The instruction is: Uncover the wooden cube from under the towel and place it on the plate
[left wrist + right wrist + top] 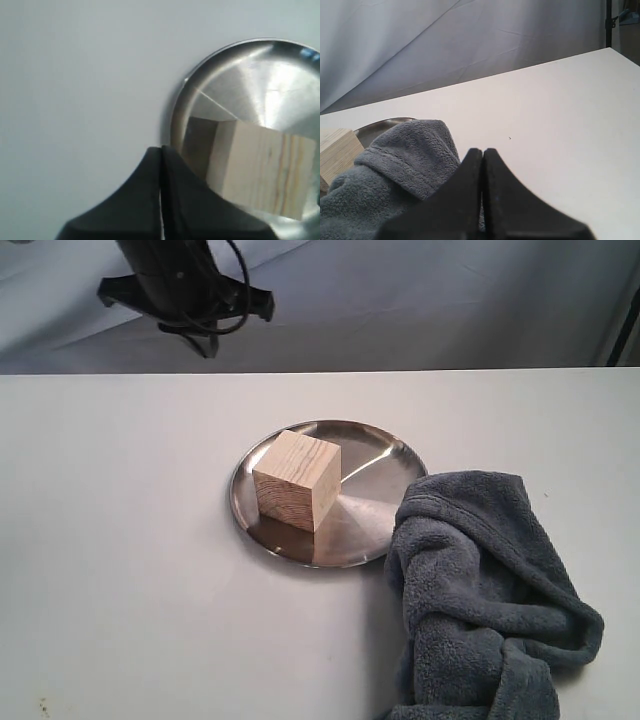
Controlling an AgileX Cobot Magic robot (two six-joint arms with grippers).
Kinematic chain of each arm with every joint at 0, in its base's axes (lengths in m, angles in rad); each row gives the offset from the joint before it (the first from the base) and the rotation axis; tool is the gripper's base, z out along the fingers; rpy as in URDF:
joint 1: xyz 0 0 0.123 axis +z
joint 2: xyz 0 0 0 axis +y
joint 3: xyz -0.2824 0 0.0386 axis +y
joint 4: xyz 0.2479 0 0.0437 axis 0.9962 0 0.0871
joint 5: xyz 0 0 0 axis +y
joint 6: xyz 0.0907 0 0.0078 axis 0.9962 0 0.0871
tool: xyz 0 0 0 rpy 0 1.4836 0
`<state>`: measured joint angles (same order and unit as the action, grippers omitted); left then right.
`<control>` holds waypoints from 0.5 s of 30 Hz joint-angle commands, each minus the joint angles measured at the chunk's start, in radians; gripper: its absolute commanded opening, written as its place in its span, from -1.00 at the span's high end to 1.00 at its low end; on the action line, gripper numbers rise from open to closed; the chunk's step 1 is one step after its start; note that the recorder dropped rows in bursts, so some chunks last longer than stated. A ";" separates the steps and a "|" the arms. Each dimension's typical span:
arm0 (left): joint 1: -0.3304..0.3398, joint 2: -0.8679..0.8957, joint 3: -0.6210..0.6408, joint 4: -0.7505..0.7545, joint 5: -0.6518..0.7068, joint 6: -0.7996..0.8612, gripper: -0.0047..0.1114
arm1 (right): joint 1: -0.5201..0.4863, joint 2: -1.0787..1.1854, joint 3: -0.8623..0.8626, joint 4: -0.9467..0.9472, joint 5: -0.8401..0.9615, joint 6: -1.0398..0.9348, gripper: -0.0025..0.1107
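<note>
Since the wooden cube [297,480] sits uncovered on the plate [375,530], slightly left of the dish's middle and turned with one corner toward the lower frame, the job looks essentially finished. What remains, by my reading, is a clean retreat. The left gripper [161,152] is clenched on nothing, its tips pressed together just beside the plate's rim and close to the cube's side in its wrist view. It is already high enough to draw away sideways and clip neither block nor rim. The cube's lower edge lies near the plate's lower-left rim, so a nudge could tip it off.

The towel [480,580] is heaped at the lower right of the exterior view, its upper-left fold touching or just lapping the plate's right rim. The right gripper [483,152], likewise clenched and empty, is held level outside the exterior view. The bench [120,540] lies bare across the left and the upper right, giving both arms room.
</note>
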<state>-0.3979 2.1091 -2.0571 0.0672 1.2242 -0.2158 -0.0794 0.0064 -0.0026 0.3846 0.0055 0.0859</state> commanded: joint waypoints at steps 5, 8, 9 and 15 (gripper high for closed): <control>0.157 -0.163 0.260 -0.004 -0.003 0.018 0.92 | 0.000 -0.006 0.003 0.005 0.012 0.004 0.90; 0.216 -0.230 0.364 -0.008 -0.003 0.018 0.92 | 0.000 -0.006 0.003 0.005 0.012 0.004 0.90; 0.236 -0.257 0.402 -0.006 -0.003 0.018 0.92 | 0.000 -0.006 0.003 0.005 0.012 0.004 0.90; 0.353 -0.422 0.611 -0.006 -0.003 0.057 0.92 | 0.000 -0.006 0.003 0.005 0.012 0.004 0.90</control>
<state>-0.0895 1.7696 -1.5281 0.0672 1.2226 -0.1720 -0.0794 0.0064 -0.0026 0.3846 0.0055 0.0859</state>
